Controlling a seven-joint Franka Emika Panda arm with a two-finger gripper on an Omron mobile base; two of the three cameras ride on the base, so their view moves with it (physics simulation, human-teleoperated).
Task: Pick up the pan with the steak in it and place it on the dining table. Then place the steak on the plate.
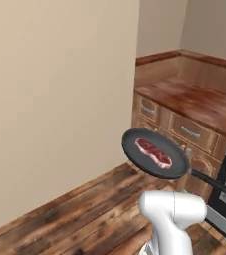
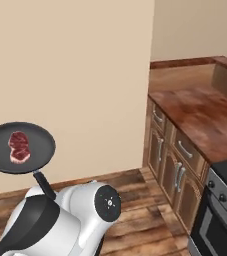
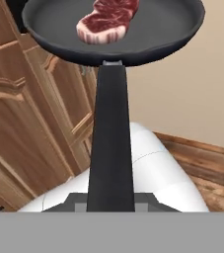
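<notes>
The pan is lifted and hangs in the air above the wooden floor, beside the kitchen drawers. The gripper is pinching its long handle. The steak lies inside the pan, near its middle. I judge 1 step partly done: the dining table and the plate must still be reached.

No readable text, label, brand, number or sign appears on anything here.
</notes>
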